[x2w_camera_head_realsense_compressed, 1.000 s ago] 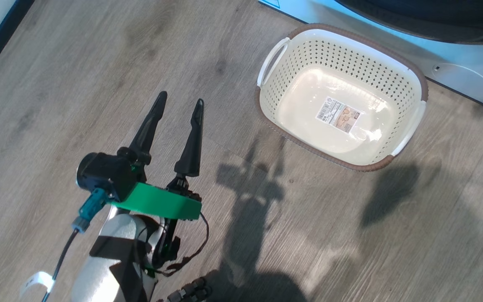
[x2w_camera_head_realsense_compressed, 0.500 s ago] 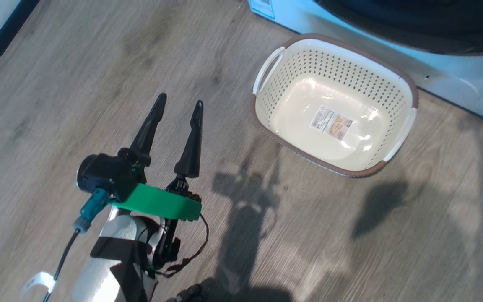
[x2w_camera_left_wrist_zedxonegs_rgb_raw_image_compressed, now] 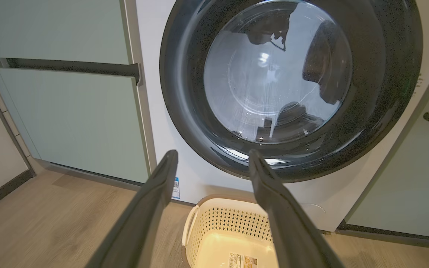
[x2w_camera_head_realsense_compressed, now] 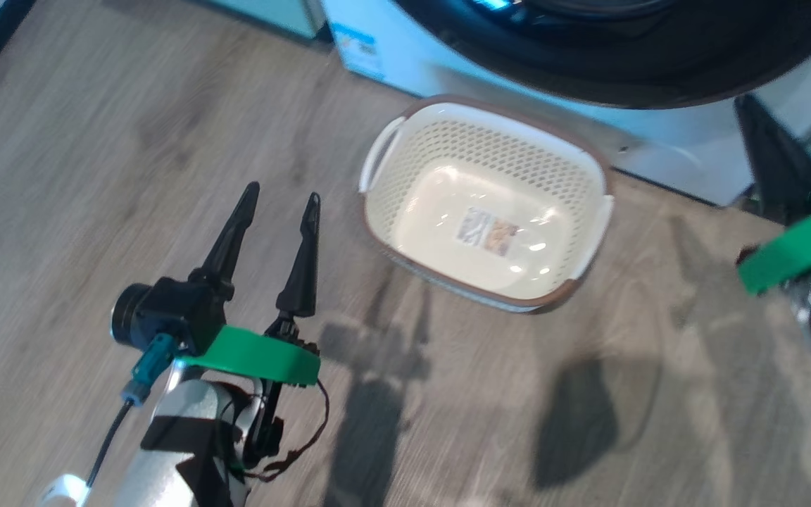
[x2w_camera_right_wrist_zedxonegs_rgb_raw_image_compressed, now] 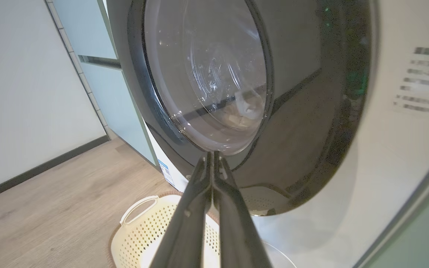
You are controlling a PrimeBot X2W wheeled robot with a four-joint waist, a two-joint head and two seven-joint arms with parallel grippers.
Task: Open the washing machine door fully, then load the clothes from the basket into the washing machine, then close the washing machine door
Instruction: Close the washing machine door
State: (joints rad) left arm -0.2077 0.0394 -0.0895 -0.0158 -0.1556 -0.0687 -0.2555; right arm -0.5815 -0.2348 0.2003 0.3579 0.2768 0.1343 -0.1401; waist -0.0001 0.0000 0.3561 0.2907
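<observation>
The cream basket (x2w_camera_head_realsense_compressed: 476, 141) sits empty on the floor in front of the washing machine (x2w_camera_head_realsense_compressed: 405, 67), with only its label on the bottom. The clothes are out of view. The glossy black washing machine door (x2w_camera_left_wrist_zedxonegs_rgb_raw_image_compressed: 184, 93) lies flat against the machine front, with its glass bowl (x2w_camera_left_wrist_zedxonegs_rgb_raw_image_compressed: 274, 67) at the centre. My left gripper (x2w_camera_head_realsense_compressed: 282, 193) hovers open to the left of the basket, holding nothing; in its wrist view the fingers (x2w_camera_left_wrist_zedxonegs_rgb_raw_image_compressed: 162, 175) point at the door's lower rim. My right gripper (x2w_camera_right_wrist_zedxonegs_rgb_raw_image_compressed: 211, 155) is shut and empty, pointing at the door's glass, and stands right of the basket (x2w_camera_head_realsense_compressed: 747, 109).
Pale green cabinets (x2w_camera_left_wrist_zedxonegs_rgb_raw_image_compressed: 69, 111) stand left of the machine, and another cabinet front (x2w_camera_left_wrist_zedxonegs_rgb_raw_image_compressed: 404, 186) stands to its right. A white wall with a dark skirting (x2w_camera_right_wrist_zedxonegs_rgb_raw_image_compressed: 32, 171) runs along the left. Wood floor (x2w_camera_head_realsense_compressed: 96, 141) lies open to the left of the basket.
The head camera has tilted and turned, so the basket and machine sit lower and further left in the picture. The right gripper has come into view at the right edge. The left gripper stays open.
</observation>
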